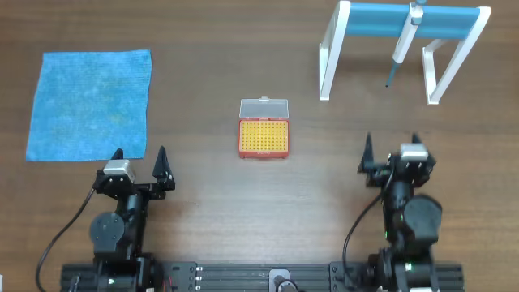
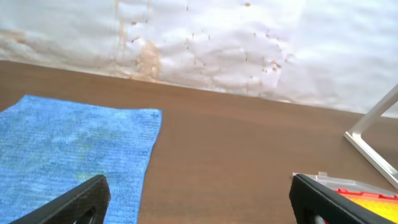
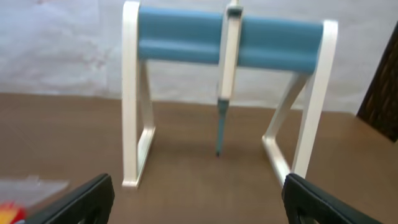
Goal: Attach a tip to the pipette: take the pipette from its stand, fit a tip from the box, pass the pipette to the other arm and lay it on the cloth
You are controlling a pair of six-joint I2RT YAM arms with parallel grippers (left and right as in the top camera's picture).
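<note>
1. The pipette (image 1: 403,49) hangs on its stand (image 1: 328,65), far back on the right side of the desk (image 1: 203,203). It is long and thin, white up top and dark at its pointy end, which points down.
2. The stand has a round blue bar (image 1: 373,18) on top and flat white legs (image 1: 438,77).
3. The tip box (image 1: 263,154) sits in the middle of the desk, well apart from the stand. It is a small orange box with rows of yellow tips (image 1: 263,136), and its see-through lid (image 1: 264,107) is flipped open.
4. The cloth (image 1: 89,105) lies flat at the far left. It is blue, square and looks soft and fuzzy.
5. The right hand (image 1: 392,139) faces the stand. Its two black pointy fingers (image 1: 367,150) are spread wide and hold nothing.
6. The left hand (image 1: 139,154) is just beside the cloth's near corner, spread wide too, with nothing in it.
7. The desk is smooth brown wood.
</note>
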